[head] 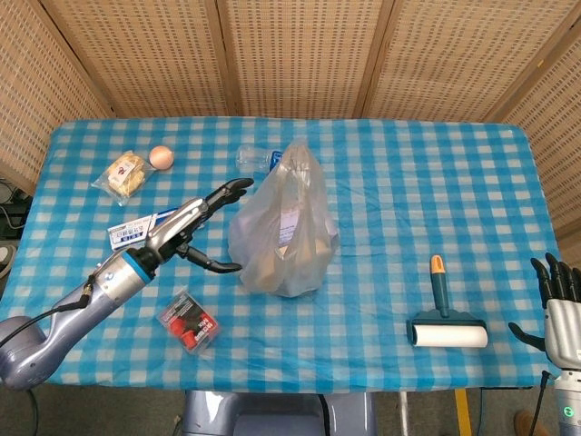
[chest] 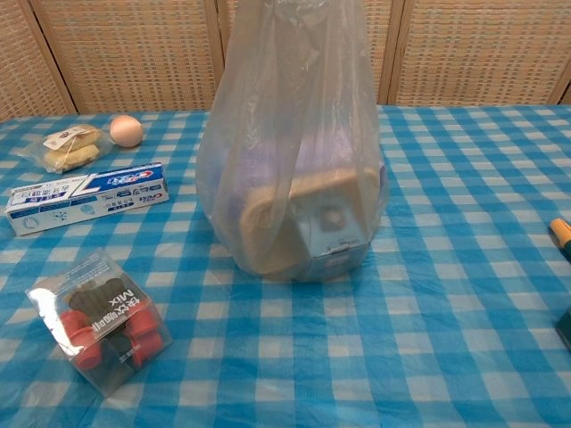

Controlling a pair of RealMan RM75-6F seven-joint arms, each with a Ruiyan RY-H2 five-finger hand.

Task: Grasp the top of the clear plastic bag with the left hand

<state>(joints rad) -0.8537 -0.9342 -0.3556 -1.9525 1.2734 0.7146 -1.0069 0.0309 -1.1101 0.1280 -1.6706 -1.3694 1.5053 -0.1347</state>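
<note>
The clear plastic bag (head: 283, 225) stands upright in the middle of the checked table, its gathered top near the far side; boxes show through it. In the chest view the clear plastic bag (chest: 294, 152) fills the centre and its top runs out of frame. My left hand (head: 201, 223) is raised over the table just left of the bag, fingers spread and pointing toward it, holding nothing and apart from the plastic. My right hand (head: 561, 312) hangs off the table's near right corner, fingers apart and empty. Neither hand shows in the chest view.
A toothpaste box (head: 154, 227) lies under my left forearm. A packet of red and black items (head: 189, 320) sits near the front left. A wrapped snack (head: 124, 174) and an egg (head: 162, 156) are at the far left; a lint roller (head: 443, 318) at the right; a bottle (head: 254, 159) behind the bag.
</note>
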